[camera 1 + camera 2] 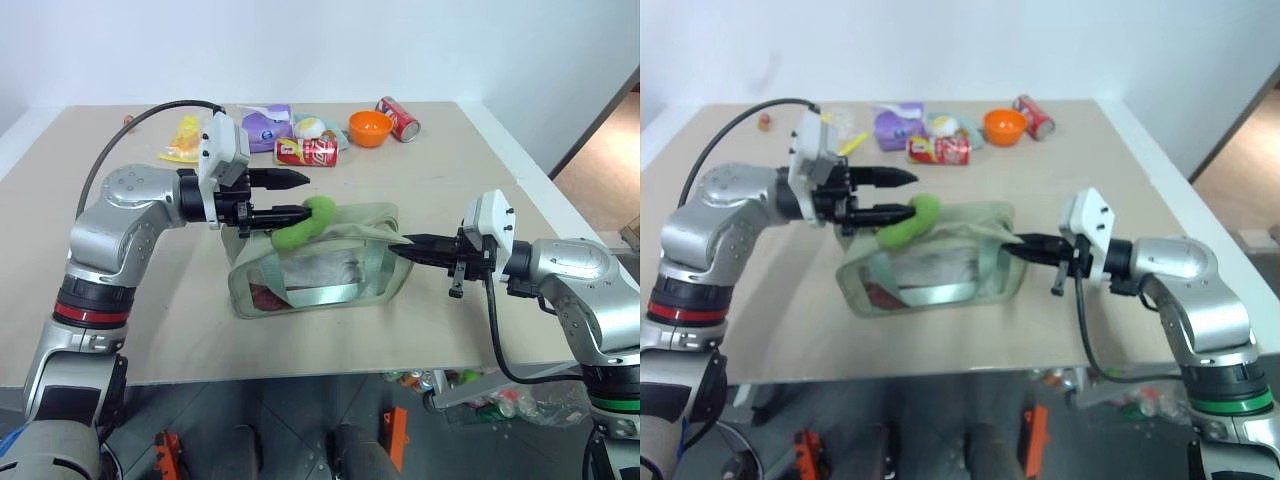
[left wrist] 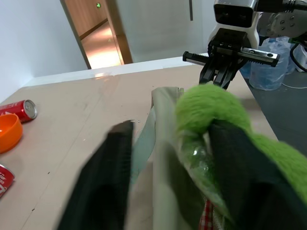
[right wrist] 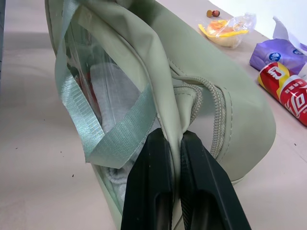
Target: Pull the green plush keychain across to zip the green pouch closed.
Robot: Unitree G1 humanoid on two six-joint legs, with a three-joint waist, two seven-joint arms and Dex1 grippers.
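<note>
Jaws of our left gripper stand apart, lower finger against the keychain; our right gripper pinches the pouch end.

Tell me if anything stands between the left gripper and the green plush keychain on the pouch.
Nothing visible does. The left gripper is open right at the green plush keychain, its lower finger against the plush at the green pouch top. The right gripper is shut on the pouch's far end.
</note>
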